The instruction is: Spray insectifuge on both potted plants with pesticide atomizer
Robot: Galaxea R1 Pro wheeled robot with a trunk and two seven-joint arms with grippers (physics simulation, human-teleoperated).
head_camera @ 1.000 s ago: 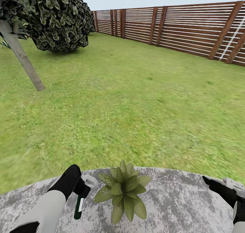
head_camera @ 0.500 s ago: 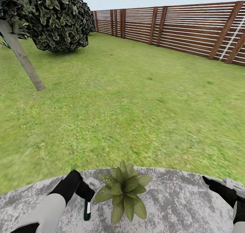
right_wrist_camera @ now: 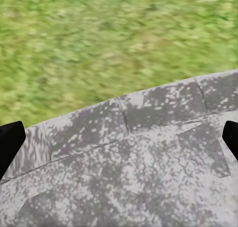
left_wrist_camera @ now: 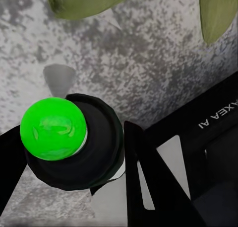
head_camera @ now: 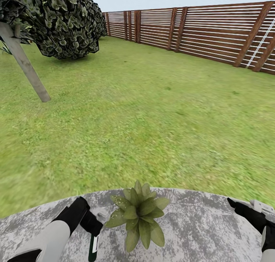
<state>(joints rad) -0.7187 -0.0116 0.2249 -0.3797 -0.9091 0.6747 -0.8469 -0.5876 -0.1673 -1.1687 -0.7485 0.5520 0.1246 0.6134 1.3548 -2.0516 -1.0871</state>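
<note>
**Atomizer in our left gripper, plant just to its right**

Nearest to us, our left gripper (head_camera: 91, 225) was pinched on the pesticide atomizer (head_camera: 93, 248), which hung below the fingers with its long axis running nearly straight down toward the stone patio (head_camera: 198, 223). In the left wrist view the bottle (left_wrist_camera: 74, 142) appeared end-on, a dark round body with a bright green tip, held between the black fingers (left_wrist_camera: 148, 182), with leaf tips at the frame's edge.

The potted plant (head_camera: 138, 214) sat just to the right of that gripper, close but not touching. We judged the left arm the nearer one by far, so the coming move would turn on swinging the atomizer rightward over the rosette.

Our right gripper (head_camera: 248, 212) rested well apart at the far right, spread wide and empty over the paving (right_wrist_camera: 139, 157).

Farther off lay the lawn (head_camera: 145, 116), a dark tree (head_camera: 57, 21) at far left, and the wooden fence (head_camera: 206, 32).
</note>
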